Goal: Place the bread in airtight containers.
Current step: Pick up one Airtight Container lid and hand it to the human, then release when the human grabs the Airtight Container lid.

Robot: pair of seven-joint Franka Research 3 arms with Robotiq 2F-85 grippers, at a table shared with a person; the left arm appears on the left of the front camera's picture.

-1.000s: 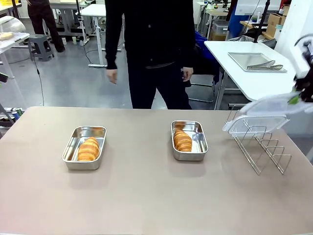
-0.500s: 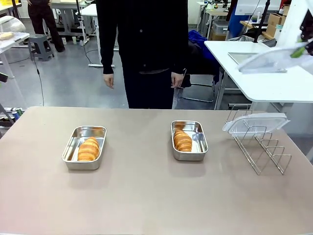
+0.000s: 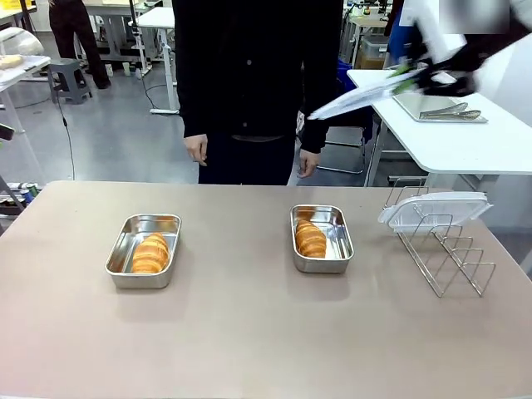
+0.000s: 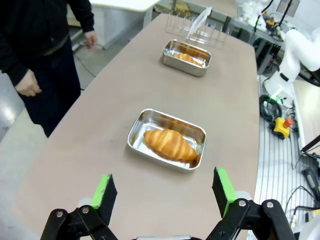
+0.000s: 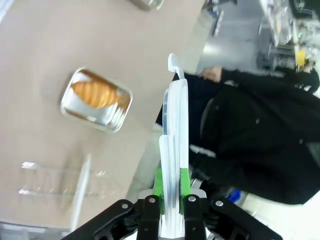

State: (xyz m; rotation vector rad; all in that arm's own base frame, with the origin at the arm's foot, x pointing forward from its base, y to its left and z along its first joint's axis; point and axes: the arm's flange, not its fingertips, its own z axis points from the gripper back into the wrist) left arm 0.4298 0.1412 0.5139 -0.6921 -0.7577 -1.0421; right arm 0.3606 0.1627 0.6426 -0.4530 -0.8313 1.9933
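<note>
Clear plastic is what my right gripper point(image 5: 171, 182) is clamped on: a clip lid point(image 5: 175, 135) held edge-on between the green pads point(image 5: 159, 181), running up the middle of the right wrist view. In the front view that gripper point(image 3: 424, 79) is a blurred dark shape at the upper right, partly cut by the top edge. The lid point(image 3: 357, 98) there is a pale streak slanting down toward the picture's left, in front of the person point(image 3: 249, 75) and well above the table point(image 3: 249, 341). My left gripper point(image 4: 163, 189) has its jaws wide apart with nothing between them, low in the left wrist view, and the bottom edge cuts off its body.

Both croissants lie in steel pans. The left croissant point(image 3: 150, 253) sits in the left pan point(image 3: 123, 245), right of centre, its long axis running from the near edge to the far edge, as the pan's does. The right croissant point(image 3: 311, 239) lies along the left half of the right pan point(image 3: 339, 241), pointing the same way. A second lid point(image 3: 432, 208) stands on edge in the wire rack point(image 3: 449, 258) at the right, hiding the rack's upper wires. In the right wrist view the rack is blurred but can be made out.
</note>
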